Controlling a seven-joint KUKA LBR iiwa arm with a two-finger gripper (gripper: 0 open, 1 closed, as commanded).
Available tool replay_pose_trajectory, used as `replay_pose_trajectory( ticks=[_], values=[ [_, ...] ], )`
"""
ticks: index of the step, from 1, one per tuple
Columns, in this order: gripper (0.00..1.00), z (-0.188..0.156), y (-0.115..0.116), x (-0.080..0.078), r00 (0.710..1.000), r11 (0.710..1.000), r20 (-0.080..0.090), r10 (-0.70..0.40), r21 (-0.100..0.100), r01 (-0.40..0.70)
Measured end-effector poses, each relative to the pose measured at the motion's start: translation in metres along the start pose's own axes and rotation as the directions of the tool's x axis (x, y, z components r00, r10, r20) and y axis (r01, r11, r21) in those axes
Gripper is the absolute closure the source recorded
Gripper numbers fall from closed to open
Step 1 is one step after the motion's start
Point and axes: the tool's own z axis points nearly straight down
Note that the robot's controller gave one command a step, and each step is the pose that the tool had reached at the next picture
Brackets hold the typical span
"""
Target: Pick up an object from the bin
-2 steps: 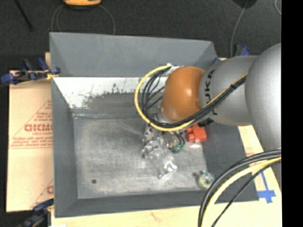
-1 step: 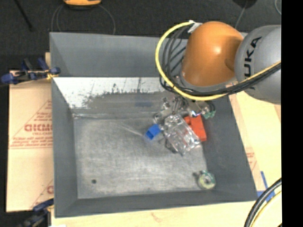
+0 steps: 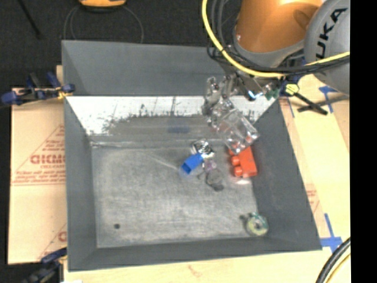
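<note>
Reaching in from the right, the robot arm [image 3: 333,22] comes over the back right part of the grey bin [image 3: 78,175]. It wears a big orange cover [image 3: 277,16]. Under the cover hangs the gripper [image 3: 240,135], shiny and partly see-through. It sits low by the back wall of the bin, and its tip is just above a red block [image 3: 244,163].

I cannot tell if the gripper is open or closed, because its parts blend together from up here. I cannot tell if it touches the red block either, and I see nothing held in it.

The red block lies on the bin floor, right of the middle. It is chunky and longer than it is wide.

To its left, with a gap between, lies a small blue block [image 3: 189,165], turned at a slant. Just above the blue block, on its right, is a little silver and blue thing [image 3: 204,149]; the two are so close they may touch. A small dark grey thing [image 3: 214,180] lies flat on the floor, lower down, between the blue block and the red one.

Far from all of these, near the front right corner, sits a small round ring [image 3: 256,224], pale and greenish.
</note>
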Motion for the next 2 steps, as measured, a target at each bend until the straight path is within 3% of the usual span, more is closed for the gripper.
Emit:
replay_pose_trajectory(
  ticks=[1, 2],
  values=[
    [0.00, 0.004, 0.002, 0.002, 1.000, 1.000, -0.007, 0.000, -0.006, 0.000],
    [0.00, 0.107, -0.040, 0.115, 0.983, 0.983, -0.018, -0.185, -0.011, 0.185]
  ],
)
